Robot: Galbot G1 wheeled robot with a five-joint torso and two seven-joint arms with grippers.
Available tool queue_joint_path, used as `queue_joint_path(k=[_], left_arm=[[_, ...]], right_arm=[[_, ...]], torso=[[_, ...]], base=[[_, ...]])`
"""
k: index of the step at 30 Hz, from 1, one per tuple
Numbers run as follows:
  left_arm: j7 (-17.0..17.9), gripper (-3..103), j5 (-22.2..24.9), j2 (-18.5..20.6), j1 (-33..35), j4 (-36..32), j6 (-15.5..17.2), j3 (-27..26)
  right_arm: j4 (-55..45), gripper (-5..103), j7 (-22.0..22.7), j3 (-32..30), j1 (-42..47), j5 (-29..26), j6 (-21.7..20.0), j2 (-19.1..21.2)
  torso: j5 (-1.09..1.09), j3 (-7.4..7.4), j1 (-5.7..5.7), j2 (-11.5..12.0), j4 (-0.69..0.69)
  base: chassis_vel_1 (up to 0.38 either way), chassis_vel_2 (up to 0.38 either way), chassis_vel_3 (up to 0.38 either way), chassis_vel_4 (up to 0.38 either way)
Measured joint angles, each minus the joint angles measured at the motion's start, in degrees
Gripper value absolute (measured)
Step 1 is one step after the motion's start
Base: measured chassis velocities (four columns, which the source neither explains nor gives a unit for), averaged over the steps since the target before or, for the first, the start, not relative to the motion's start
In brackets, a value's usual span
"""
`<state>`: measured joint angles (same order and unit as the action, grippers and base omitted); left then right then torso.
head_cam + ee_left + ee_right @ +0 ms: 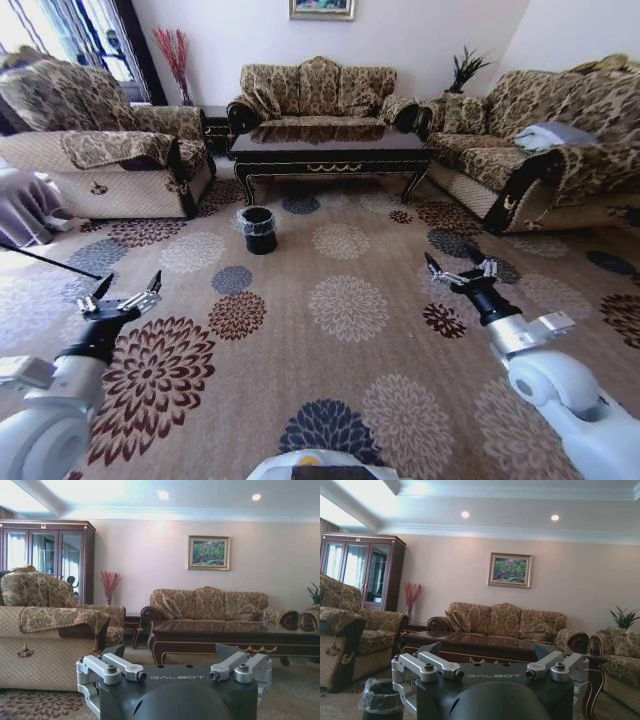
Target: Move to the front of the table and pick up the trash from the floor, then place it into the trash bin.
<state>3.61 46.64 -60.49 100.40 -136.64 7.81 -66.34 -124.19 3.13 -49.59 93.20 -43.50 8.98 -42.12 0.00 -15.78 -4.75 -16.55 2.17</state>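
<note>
Sitting well back from the table point(330, 150), with the bin point(259, 229) on the carpet point(350, 310) just in front of its left end. Holding left gripper point(130, 288) and right gripper point(460, 270) out low over the floor, jaws apart on both, nothing in them. Can't make out any trash against that busy flower pattern, so could easily roll over it, bump the bin driving in, or end up grabbing at a carpet blob instead of a real wrapper.
</note>
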Motion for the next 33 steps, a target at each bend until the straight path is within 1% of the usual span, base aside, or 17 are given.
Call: queue_joint_path(k=[1, 5, 10, 16, 19, 21, 24, 26, 28, 32, 33], left_arm=[[0.0, 100, 0.0, 0.0, 0.0, 0.0, 0.0, 0.0], [-0.11, 100, 1.49, 1.21, -0.72, 1.1, 0.03, -1.64], [-0.1, 100, 2.14, 1.72, -1.5, 1.47, 0.36, -1.76], [0.03, 100, 2.7, 2.62, -2.15, 2.24, 0.58, -1.98], [0.08, 100, 3.44, 3.25, -2.58, 2.4, 0.62, -2.28], [0.09, 100, 3.53, 3.35, -2.63, 2.4, 0.63, -2.32], [0.1, 100, 3.87, 3.74, -2.79, 2.49, 0.64, -2.55], [0.1, 100, 3.88, 3.76, -2.8, 2.5, 0.64, -2.55], [0.1, 100, 3.89, 3.88, -2.9, 2.59, 0.64, -2.51], [0.11, 100, 3.89, 3.88, -2.96, 2.58, 0.64, -2.25], [0.11, 100, 3.85, 3.87, -2.96, 2.55, 0.64, -2.02]], right_arm=[[0.0, 100, 0.0, 0.0, 0.0, 0.0, 0.0, 0.0], [-0.16, 100, 0.55, -0.54, 0.8, 0.87, 0.04, -1.5], [-0.35, 100, 1.26, -1.27, 1.48, 1.34, -0.09, -2.18], [-0.37, 100, 1.63, -1.79, 1.8, 1.23, -0.33, -2.23], [-0.6, 100, 1.47, -2.41, 1.92, 0.74, -0.37, -1.89], [-0.66, 100, 1.44, -2.51, 1.95, 0.65, -0.41, -1.83], [-0.9, 100, 1.16, -3.05, 2.17, 0.35, -0.52, -1.65], [-0.91, 100, 1.15, -3.07, 2.19, 0.34, -0.52, -1.65], [-0.93, 100, 0.94, -3.15, 2.36, 0.34, -0.52, -1.76], [-0.93, 100, 0.83, -3.16, 2.38, 0.34, -0.52, -1.86], [-0.93, 100, 0.78, -3.22, 2.38, 0.31, -0.52, -1.87]], torso=[[0.0, 0.0, 0.0, 0.0, 0.0], [0.0, -0.78, -0.34, -1.13, -0.01], [0.0, -1.52, -0.68, -2.21, -0.01], [0.0, -2.31, -1.03, -3.36, 0.0], [0.0, -3.0, -1.35, -4.33, -0.01], [0.0, -3.12, -1.39, -4.5, -0.01], [0.0, -3.79, -1.7, -5.51, -0.01], [0.0, -3.82, -1.72, -5.56, -0.01], [0.0, -4.37, -1.93, -6.29, -0.01], [0.0, -4.78, -2.13, -6.91, -0.01], [0.0, -5.11, -2.33, -7.45, -0.01]], base=[[0.0, 0.0, 0.0, 0.0], [0.0, 0.0, 0.0, 0.0], [0.0, 0.0, 0.0, 0.0], [0.0, 0.0, 0.0, 0.0], [0.0, 0.0, 0.0, 0.0], [0.0, 0.0, 0.0, 0.0], [0.0, 0.0, 0.0, 0.0], [0.0, 0.0, 0.0, 0.0], [0.0, 0.0, 0.0, 0.0], [0.0, 0.0, 0.0, 0.0], [0.0, 0.0, 0.0, 0.0]])
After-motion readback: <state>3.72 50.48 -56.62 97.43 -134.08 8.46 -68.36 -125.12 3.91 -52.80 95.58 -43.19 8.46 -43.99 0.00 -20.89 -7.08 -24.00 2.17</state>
